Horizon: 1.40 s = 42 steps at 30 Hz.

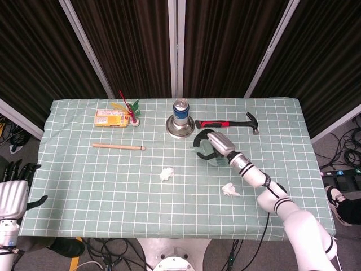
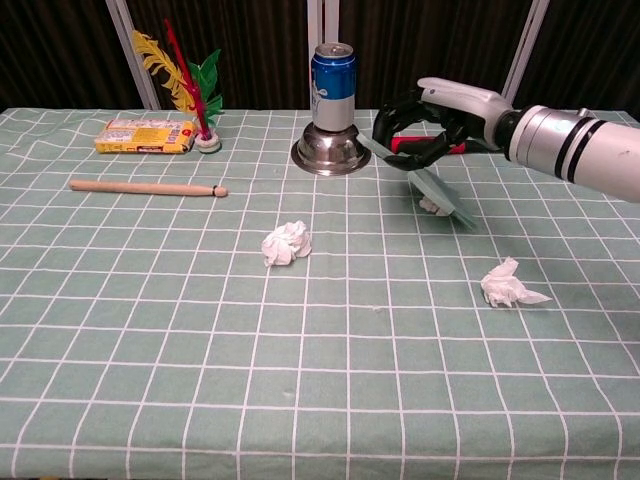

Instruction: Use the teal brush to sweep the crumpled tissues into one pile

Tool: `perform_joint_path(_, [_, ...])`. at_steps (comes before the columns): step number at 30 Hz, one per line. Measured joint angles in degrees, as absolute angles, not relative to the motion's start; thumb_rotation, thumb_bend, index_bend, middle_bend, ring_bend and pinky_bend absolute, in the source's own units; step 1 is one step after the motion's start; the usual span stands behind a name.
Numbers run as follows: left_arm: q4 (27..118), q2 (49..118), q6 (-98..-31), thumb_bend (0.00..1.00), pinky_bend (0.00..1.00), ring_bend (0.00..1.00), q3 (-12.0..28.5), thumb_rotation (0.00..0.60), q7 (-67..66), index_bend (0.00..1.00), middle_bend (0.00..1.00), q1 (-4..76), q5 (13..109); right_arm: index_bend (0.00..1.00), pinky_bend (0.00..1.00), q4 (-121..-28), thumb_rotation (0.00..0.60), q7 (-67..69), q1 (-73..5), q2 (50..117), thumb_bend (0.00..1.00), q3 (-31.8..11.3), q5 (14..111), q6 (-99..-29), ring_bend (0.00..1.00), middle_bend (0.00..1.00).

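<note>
Chest view: right hand (image 2: pixel 432 112) grasps the teal brush (image 2: pixel 432 188), held tilted, its lower end against a crumpled tissue (image 2: pixel 433 205) just below the hand. A second tissue (image 2: pixel 286 242) lies well to the hand's left; a third (image 2: pixel 510 284) sits nearer the camera, to its right. Behind the hand: hammer (image 2: pixel 425 146), can (image 2: pixel 335 72) on a steel bowl (image 2: pixel 331 152). Left hand (image 1: pixel 14 195) hangs off the table (image 1: pixel 101 180), fingers spread, holding nothing.
</note>
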<state>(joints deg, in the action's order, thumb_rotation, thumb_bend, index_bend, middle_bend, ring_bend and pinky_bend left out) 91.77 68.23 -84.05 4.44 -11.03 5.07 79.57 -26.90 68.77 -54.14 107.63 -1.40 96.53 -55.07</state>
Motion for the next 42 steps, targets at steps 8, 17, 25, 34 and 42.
perform_joint_path(8, [91.38, 68.33, -84.55, 0.00, 0.05, 0.04, 4.12, 0.600, -10.05, 0.20, 0.17, 4.98, 80.52, 0.62, 0.16, -30.46, 0.600, 69.75, -56.70, 111.08, 0.51, -1.58, 96.18, -57.35, 0.24, 0.62])
perform_joint_path(17, [90.54, 68.81, -85.10, 0.00, 0.05, 0.04, 3.81, 0.600, -8.90, 0.20, 0.17, 4.57, 81.04, 0.62, 0.16, -33.68, 0.600, 64.02, -59.50, 116.39, 0.51, -6.01, 92.65, -58.21, 0.24, 0.63])
perform_joint_path(25, [90.07, 68.98, -85.26, 0.00, 0.05, 0.04, 3.57, 0.600, -8.34, 0.20, 0.17, 4.62, 81.85, 0.62, 0.16, -40.93, 0.600, 59.16, -58.00, 111.95, 0.51, -7.01, 91.76, -62.09, 0.24, 0.63])
perform_joint_path(34, [89.12, 69.39, -84.62, 0.00, 0.05, 0.04, 3.59, 0.600, -7.56, 0.20, 0.17, 5.20, 82.37, 0.62, 0.15, -63.90, 0.600, 43.42, -49.22, 94.41, 0.51, -5.59, 87.63, -64.11, 0.24, 0.63])
perform_joint_path(42, [88.64, 69.63, -83.49, 0.00, 0.05, 0.04, 3.67, 0.600, -7.35, 0.20, 0.17, 6.03, 82.46, 0.62, 0.13, -83.37, 0.600, 33.28, -34.92, 78.53, 0.51, -2.06, 79.91, -67.42, 0.24, 0.63])
